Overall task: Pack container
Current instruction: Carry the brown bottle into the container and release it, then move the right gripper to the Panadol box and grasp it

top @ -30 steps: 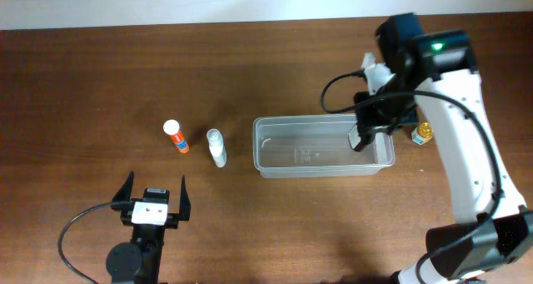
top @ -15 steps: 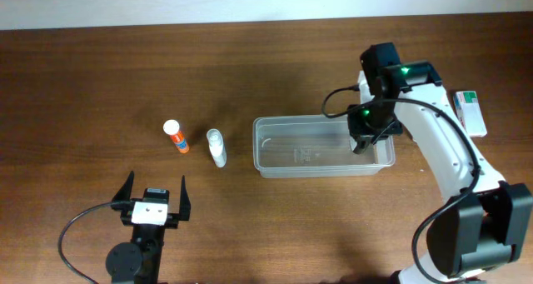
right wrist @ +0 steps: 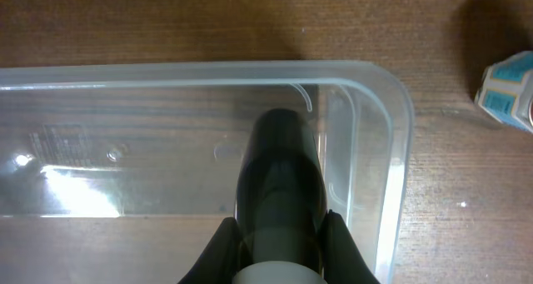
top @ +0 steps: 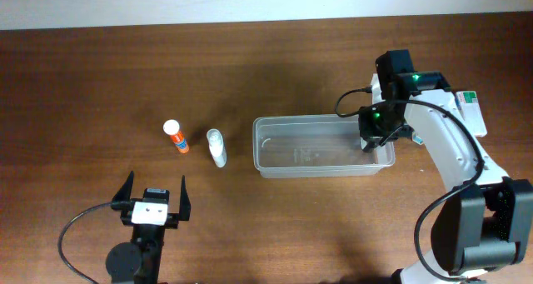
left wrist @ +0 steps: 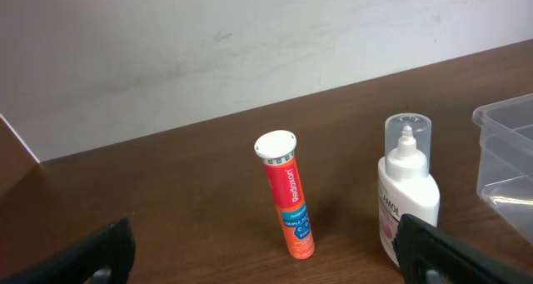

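The container (top: 308, 155) is a clear plastic bin at mid-table; it also shows in the right wrist view (right wrist: 398, 142) and at the right edge of the left wrist view (left wrist: 508, 146). My right gripper (top: 375, 136) is shut on a dark bottle (right wrist: 279, 180) with a pale cap, held over the bin's right end. My left gripper (top: 155, 202) is open and empty near the front left. An orange tube (top: 176, 137) (left wrist: 287, 202) and a white bottle (top: 216, 147) (left wrist: 408, 196) stand left of the bin, ahead of the left gripper (left wrist: 266, 263).
A white and green box (top: 470, 111) lies right of the bin, near the right arm; a small jar with a light blue label shows in the right wrist view (right wrist: 508, 92). A pale wall runs along the table's far edge.
My right gripper has moved a little right and nearer, with the dark bottle, to the bin's right end. The box has come into view. The left arm has not moved.
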Controlling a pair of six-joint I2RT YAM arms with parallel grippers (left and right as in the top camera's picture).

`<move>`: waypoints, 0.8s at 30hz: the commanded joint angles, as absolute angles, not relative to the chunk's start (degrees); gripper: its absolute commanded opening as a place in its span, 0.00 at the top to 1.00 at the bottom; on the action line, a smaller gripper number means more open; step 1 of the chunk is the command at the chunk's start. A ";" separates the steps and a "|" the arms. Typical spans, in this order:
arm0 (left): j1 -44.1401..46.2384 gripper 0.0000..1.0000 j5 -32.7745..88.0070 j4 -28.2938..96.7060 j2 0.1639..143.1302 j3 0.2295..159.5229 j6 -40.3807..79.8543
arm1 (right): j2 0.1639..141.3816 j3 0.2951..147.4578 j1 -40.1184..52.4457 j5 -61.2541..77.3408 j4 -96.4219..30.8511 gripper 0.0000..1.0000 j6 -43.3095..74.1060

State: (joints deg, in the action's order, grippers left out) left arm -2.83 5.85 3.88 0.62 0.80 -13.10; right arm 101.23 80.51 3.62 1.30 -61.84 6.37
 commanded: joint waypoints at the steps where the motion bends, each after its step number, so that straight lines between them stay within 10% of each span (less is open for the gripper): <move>1: -3.16 0.00 6.63 3.95 0.34 0.56 -13.78 | 102.48 80.29 3.73 1.52 -61.17 0.86 5.80; 24: -3.16 0.00 6.63 3.95 0.34 0.56 -13.78 | 106.85 85.71 3.70 4.05 -63.90 0.64 5.08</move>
